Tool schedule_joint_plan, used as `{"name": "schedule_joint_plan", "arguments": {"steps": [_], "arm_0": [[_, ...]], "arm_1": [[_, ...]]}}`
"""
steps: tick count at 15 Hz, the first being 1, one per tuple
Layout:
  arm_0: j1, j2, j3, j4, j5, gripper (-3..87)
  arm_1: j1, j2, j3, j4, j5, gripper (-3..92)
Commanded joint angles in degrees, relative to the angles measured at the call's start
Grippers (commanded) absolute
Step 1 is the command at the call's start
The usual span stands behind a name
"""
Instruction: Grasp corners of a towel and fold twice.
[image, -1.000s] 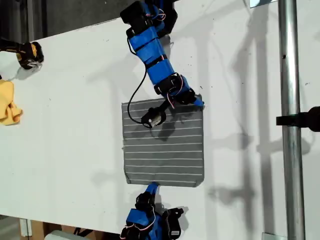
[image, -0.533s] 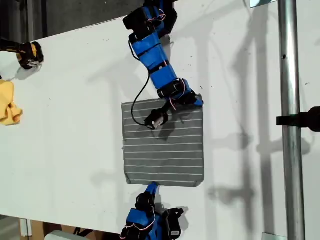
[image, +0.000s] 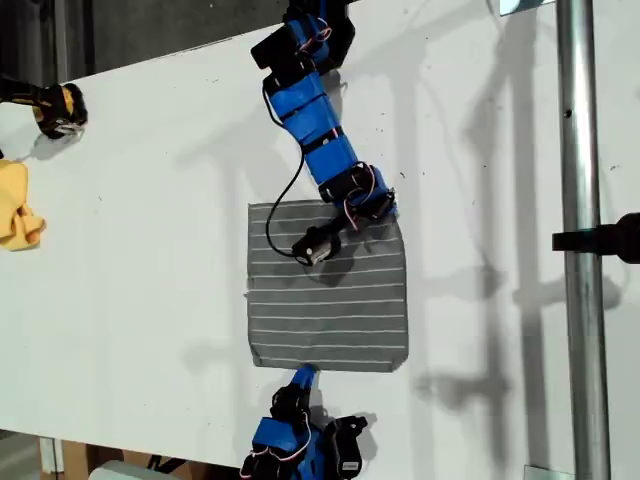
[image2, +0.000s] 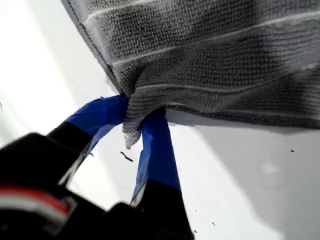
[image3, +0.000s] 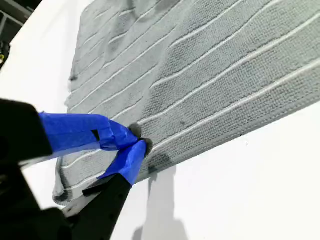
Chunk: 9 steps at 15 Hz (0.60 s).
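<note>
One white table, grey towel

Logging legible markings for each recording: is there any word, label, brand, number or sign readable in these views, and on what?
None: no readable text in any view.
The towel carries only thin white stripes, no label.
The blue tape on my first claw and my second claw is blank.
The yellow cloth and white table show no print.
</note>
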Motion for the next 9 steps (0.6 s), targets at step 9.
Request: {"name": "schedule_joint_plan", "arguments": {"steps": [9], "arm_0": [[1.1, -0.4, -10.7, 1.5, -1.5, -1.5]], "arm_1": [[0.6, -0.2, -1.3, -0.4, -0.3, -0.2]]}}
